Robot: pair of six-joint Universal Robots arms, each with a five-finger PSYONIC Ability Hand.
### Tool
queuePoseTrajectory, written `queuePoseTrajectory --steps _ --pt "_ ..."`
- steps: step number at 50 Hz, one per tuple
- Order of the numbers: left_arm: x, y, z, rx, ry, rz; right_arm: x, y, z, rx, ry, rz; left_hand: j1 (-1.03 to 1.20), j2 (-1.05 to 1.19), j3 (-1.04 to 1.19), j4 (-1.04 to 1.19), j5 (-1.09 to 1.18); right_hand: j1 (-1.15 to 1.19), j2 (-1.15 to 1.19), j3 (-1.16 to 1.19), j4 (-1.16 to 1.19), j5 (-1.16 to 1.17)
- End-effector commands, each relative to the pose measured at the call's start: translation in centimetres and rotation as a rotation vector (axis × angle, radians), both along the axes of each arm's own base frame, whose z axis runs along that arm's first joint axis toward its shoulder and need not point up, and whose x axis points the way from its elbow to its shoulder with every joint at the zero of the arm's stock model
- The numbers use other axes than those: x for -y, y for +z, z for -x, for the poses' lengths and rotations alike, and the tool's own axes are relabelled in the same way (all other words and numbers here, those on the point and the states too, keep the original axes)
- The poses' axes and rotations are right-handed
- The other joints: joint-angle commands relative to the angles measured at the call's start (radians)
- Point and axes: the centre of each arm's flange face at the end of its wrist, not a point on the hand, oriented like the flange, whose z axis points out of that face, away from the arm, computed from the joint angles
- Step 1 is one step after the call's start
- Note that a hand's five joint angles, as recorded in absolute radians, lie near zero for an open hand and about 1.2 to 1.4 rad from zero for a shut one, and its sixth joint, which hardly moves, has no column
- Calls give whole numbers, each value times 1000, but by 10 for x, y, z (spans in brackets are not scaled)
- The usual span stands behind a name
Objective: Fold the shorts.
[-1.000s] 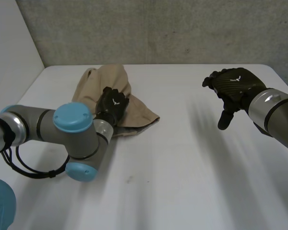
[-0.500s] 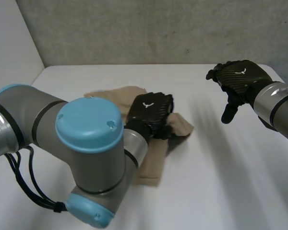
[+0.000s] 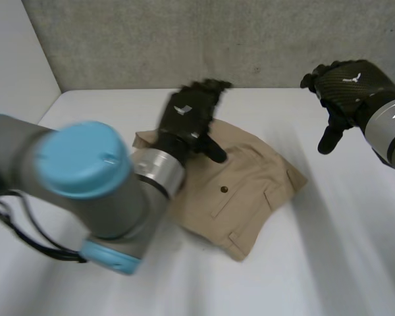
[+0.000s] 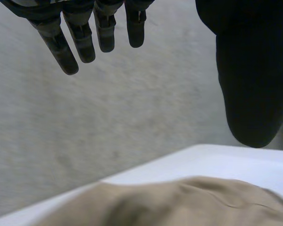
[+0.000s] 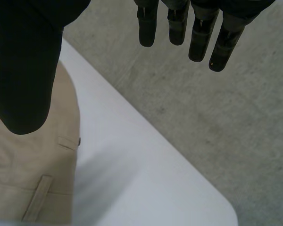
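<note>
Tan shorts lie spread on the white table in the head view, with a button and a back pocket facing up. My left hand hovers above their far left part, fingers straight and spread, holding nothing. In the left wrist view its fingers are clear of the shorts below. My right hand is raised at the table's far right, open and empty. Its wrist view shows straight fingers above the table, with the shorts' waistband and belt loop beside the thumb.
A grey concrete wall runs behind the table's far edge. My left arm's big blue-capped joint stands over the near left of the table. White tabletop surrounds the shorts at the near side and right.
My left hand dragged the bunched shorts toward the middle, let go and rose with fingers spread. The shorts now lie flatter and wider. My right hand drifted slightly right.
</note>
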Motion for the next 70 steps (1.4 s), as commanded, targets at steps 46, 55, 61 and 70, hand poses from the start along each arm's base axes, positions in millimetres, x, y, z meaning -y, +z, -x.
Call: queuePoseTrajectory --steps 46,55,61,70 --pt "65 -95 -110 367 237 -144 -73 -174 -75 137 265 -249 1130 1127 1118 1126 1121 1213 1196 1187 1155 1154" --pt "45 -53 -102 323 207 -54 -73 -147 -69 144 266 -229 1186 1183 1174 1182 1177 1213 1196 1187 1155 1154" --pt "3 22 -112 258 210 65 -75 -82 -47 190 244 -154 1186 1183 1174 1182 1177 1213 1196 1187 1155 1154" --pt "-57 123 -141 138 239 256 -99 43 -1 255 285 37 1186 1183 1174 1182 1177 1213 1196 1187 1155 1154"
